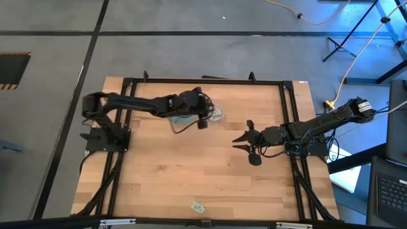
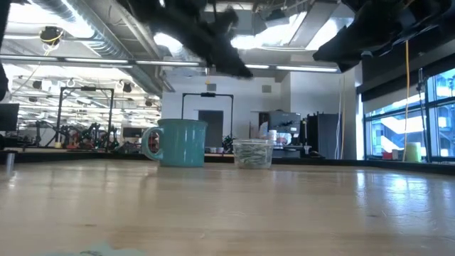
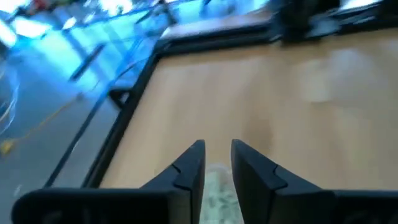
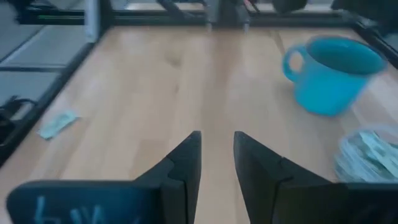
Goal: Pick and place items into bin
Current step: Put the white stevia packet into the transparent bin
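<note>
The clear cup (image 1: 217, 114) (image 2: 252, 153) (image 4: 367, 152) stands on the far middle of the table, holding several pale green packets. Beside it, on its left, is the teal mug (image 2: 178, 142) (image 4: 336, 74), largely hidden under my left arm in the high view. My left gripper (image 1: 204, 119) (image 3: 217, 155) hovers above the cup, open by a narrow gap; pale green packets (image 3: 217, 190) show below between its fingers. One loose pale green packet (image 1: 198, 207) (image 4: 57, 123) lies flat near the table's near edge. My right gripper (image 1: 240, 141) (image 4: 217, 155) is open, raised over the table's right half, pointing left.
A black frame (image 1: 203, 81) borders the tabletop on the far, left and right sides. Bare wood (image 1: 165, 172) lies between the cup and the loose packet. Past the right edge are a cable, a tripod and a laptop (image 1: 391, 194).
</note>
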`<control>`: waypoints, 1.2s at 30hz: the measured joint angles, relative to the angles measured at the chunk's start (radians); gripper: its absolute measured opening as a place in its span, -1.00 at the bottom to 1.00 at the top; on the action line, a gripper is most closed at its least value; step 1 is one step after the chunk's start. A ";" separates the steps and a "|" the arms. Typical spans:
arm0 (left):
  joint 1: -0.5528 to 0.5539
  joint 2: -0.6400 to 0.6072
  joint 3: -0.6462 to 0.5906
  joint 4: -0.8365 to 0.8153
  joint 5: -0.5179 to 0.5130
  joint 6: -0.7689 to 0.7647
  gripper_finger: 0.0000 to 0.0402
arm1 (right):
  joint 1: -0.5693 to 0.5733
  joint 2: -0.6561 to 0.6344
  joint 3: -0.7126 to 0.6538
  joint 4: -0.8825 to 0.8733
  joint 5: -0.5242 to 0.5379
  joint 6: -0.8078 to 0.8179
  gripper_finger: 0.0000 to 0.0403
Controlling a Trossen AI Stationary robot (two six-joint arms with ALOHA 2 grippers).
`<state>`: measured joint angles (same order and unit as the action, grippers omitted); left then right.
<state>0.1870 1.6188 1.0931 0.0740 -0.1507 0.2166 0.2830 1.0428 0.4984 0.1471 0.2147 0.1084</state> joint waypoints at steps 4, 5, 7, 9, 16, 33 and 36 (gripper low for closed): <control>-0.050 -0.126 0.000 -0.124 0.094 0.036 -0.69 | 0.015 0.004 0.000 0.086 -0.016 -0.014 -0.51; -0.062 -0.157 0.000 -0.162 0.120 0.032 -0.70 | 0.017 0.004 0.000 0.101 -0.016 -0.021 -0.51; -0.084 -0.221 0.000 -0.238 0.172 0.018 -0.71 | 0.017 0.004 0.000 0.110 -0.016 -0.036 -0.51; -0.101 -0.286 -0.013 -0.289 0.203 -0.007 -0.72 | 0.017 0.014 0.003 0.139 -0.016 -0.028 -0.51; -0.160 -0.549 -0.207 -0.211 0.237 -0.159 -0.66 | 0.066 0.253 0.178 0.107 -0.018 -0.150 -0.51; -0.332 -0.795 -0.900 0.552 0.233 -0.370 -0.66 | 0.229 0.963 0.868 -0.227 -0.229 -0.178 -0.51; -0.353 -0.798 -0.940 0.590 0.227 -0.396 -0.67 | 0.246 1.056 0.985 -0.324 -0.229 -0.169 -0.51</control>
<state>-0.1664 0.8209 0.1535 0.6644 0.0760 -0.1792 0.5291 2.0985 1.4834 -0.1766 -0.0141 -0.0602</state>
